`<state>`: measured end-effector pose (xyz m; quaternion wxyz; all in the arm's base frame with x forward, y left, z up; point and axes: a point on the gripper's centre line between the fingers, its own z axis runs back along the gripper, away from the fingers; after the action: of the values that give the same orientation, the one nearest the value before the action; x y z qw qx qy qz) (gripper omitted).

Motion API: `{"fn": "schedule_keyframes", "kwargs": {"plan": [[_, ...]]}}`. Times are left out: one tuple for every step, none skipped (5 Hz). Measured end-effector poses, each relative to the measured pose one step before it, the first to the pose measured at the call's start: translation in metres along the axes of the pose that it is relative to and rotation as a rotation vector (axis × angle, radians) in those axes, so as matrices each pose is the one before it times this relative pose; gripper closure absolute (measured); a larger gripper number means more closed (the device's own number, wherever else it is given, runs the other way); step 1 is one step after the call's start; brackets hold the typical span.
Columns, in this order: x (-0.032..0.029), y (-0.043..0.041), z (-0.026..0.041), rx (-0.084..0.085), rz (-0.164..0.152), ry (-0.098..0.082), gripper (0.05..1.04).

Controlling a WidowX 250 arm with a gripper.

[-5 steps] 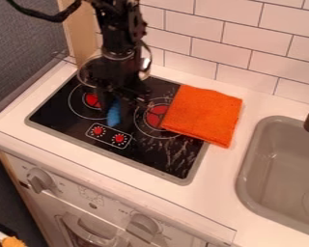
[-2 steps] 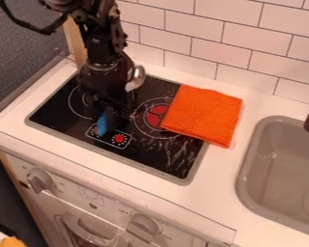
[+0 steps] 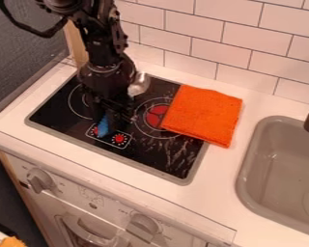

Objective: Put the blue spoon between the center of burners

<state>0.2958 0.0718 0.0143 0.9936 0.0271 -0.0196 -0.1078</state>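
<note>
Blue plastic-looking spoon [image 3: 104, 126] is gripped in the tool [image 3: 116, 117], by the cooktop controls [image 3: 110, 137]; beside the tool, an orange cloth [image 3: 203, 115] is laid partly across the cooktop [image 3: 163, 157].

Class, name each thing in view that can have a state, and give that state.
Blue spoon: partly hidden, blue part at the stove controls.
Pincer: low over the stove.
Orange cloth: spread flat, overlapping stove and counter.
Right burner: partly covered.
</note>
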Motion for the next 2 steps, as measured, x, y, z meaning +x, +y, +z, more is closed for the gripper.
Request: {"fn": "schedule_keyframes", "kwargs": {"plan": [[0.00078, -0.00909, 0.00061, -0.0136, 0.0147, 0.0166, 0.623], [0.00195, 0.00071, 0.00166, 0.0003, 0.0244, -0.0032, 0.528]]}}
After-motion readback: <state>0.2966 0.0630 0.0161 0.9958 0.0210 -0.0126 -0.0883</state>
